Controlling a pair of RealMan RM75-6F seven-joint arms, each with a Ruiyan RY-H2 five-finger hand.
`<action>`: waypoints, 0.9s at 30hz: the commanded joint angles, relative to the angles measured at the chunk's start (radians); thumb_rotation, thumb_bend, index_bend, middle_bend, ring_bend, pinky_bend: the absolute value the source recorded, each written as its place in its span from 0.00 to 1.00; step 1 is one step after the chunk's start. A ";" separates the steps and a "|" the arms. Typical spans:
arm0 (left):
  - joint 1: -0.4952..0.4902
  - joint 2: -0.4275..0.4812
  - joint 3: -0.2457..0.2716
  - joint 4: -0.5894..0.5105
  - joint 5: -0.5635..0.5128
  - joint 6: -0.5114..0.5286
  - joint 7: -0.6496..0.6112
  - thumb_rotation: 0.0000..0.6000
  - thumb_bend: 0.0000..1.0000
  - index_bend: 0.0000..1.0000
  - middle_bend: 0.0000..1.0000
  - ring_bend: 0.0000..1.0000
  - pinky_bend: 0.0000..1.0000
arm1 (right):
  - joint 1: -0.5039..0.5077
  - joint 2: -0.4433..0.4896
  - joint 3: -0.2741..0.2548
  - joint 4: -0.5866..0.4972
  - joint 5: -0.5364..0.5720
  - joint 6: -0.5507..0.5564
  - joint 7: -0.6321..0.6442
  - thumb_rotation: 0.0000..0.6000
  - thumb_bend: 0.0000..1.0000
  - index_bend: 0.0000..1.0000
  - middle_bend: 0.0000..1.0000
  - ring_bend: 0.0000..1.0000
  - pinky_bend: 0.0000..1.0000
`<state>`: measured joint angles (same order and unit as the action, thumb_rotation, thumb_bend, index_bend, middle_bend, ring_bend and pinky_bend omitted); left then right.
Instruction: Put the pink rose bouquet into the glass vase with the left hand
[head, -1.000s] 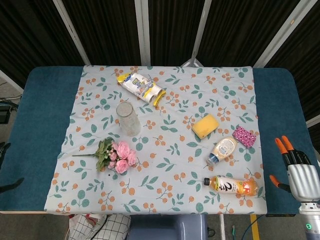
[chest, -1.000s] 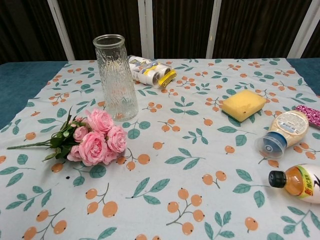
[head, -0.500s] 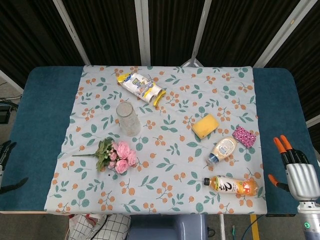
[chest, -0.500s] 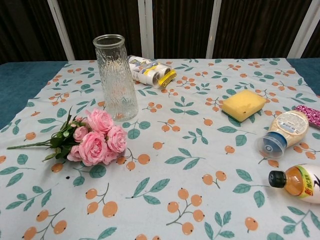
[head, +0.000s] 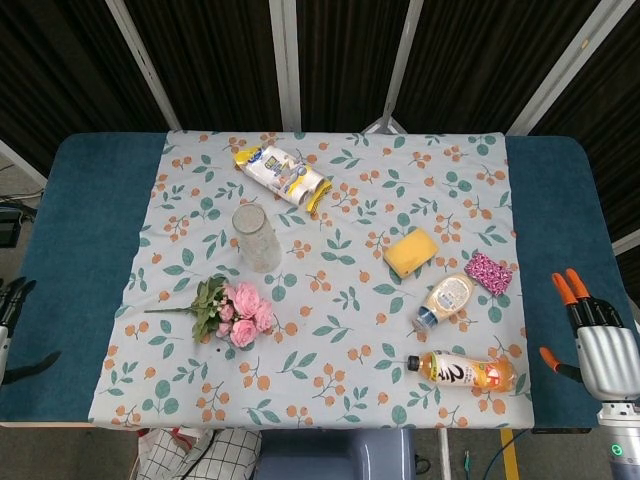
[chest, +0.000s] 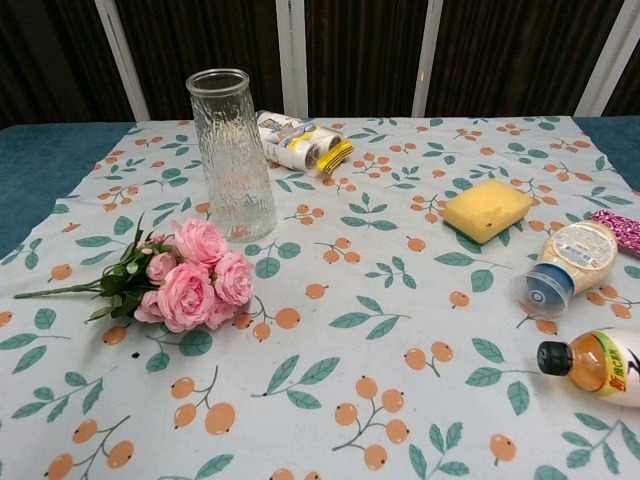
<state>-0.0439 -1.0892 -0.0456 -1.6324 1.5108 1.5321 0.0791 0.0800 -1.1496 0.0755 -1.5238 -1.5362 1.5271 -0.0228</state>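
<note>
The pink rose bouquet (head: 234, 312) lies flat on the flowered cloth, blooms to the right and green stem pointing left; the chest view shows the bouquet (chest: 190, 275) just in front of the vase. The ribbed glass vase (head: 256, 238) stands upright and empty right behind it, also plain in the chest view as the vase (chest: 232, 155). My left hand (head: 12, 325) barely shows at the far left edge, dark fingers apart, holding nothing, well left of the stem. My right hand (head: 598, 340) hovers at the lower right, fingers spread, empty.
On the cloth lie a yellow-ended wipes pack (head: 284, 177), a yellow sponge (head: 411, 251), a pink patterned pad (head: 488, 272), a mayonnaise bottle (head: 447, 298) and an orange drink bottle (head: 462, 371). Blue table surface (head: 80, 230) flanks the cloth on both sides.
My left hand has crept a little further into view at the left edge. The right hand has barely shifted. Bouquet and vase have not moved.
</note>
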 joint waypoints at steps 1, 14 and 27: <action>-0.041 -0.004 -0.010 -0.015 -0.020 -0.070 -0.027 1.00 0.13 0.10 0.04 0.00 0.13 | 0.000 0.001 -0.002 0.000 -0.002 -0.001 0.000 1.00 0.22 0.06 0.01 0.20 0.21; -0.251 -0.005 -0.066 -0.123 -0.164 -0.429 0.000 1.00 0.09 0.07 0.03 0.00 0.13 | -0.002 0.008 -0.001 -0.001 0.000 0.000 0.014 1.00 0.22 0.06 0.01 0.20 0.21; -0.411 -0.150 -0.089 -0.116 -0.295 -0.613 0.130 1.00 0.07 0.07 0.04 0.00 0.11 | -0.001 0.009 0.000 0.002 0.003 -0.003 0.020 1.00 0.22 0.06 0.01 0.20 0.21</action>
<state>-0.4400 -1.2212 -0.1315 -1.7541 1.2264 0.9314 0.1958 0.0787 -1.1408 0.0751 -1.5218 -1.5331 1.5243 -0.0027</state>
